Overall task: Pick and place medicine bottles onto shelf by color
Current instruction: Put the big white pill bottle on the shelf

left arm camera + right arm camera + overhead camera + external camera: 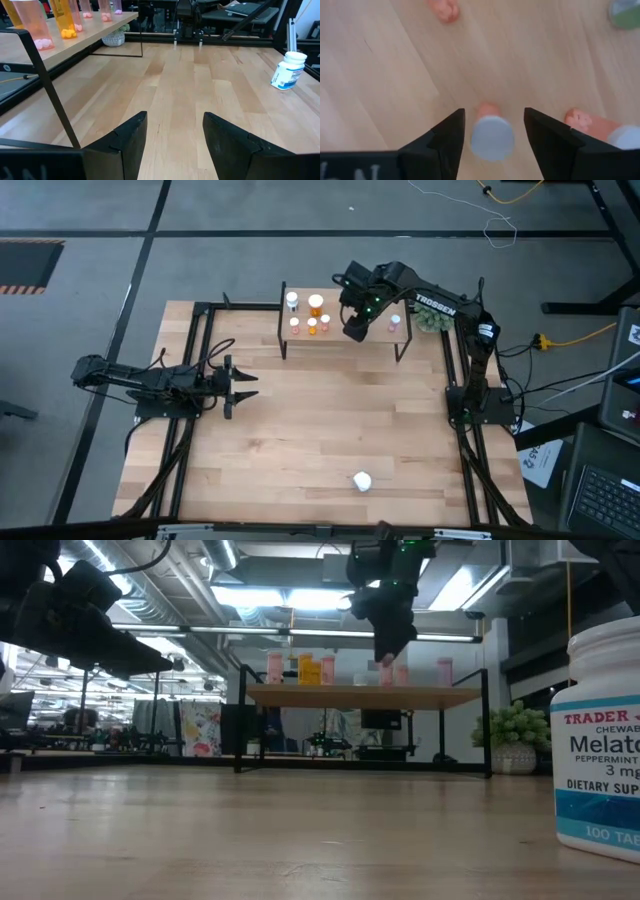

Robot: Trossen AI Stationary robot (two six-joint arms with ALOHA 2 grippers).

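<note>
The step in hand looks like the release of a pink bottle (491, 136) onto the shelf (345, 338), which stands at the upper centre of the high view. The right gripper (354, 330) hangs over the shelf's middle, and in its wrist view the white cap sits between the two dark fingers with a gap on either side, so the jaws stand parted and grip nothing. Another pink bottle (600, 127) lies just beside it toward the lower right of that view.

On the shelf's left part stand the orange bottles (315, 304), with a further pink one (395, 322) toward its right. One white bottle (362, 481) remains on the table at the lower centre of the high view.

The next move probably calls for the right gripper to rise straight up, clear of the caps, then travel to that white bottle.

The left gripper (243, 385) waits at the left of the table, jaws apart and empty.
</note>
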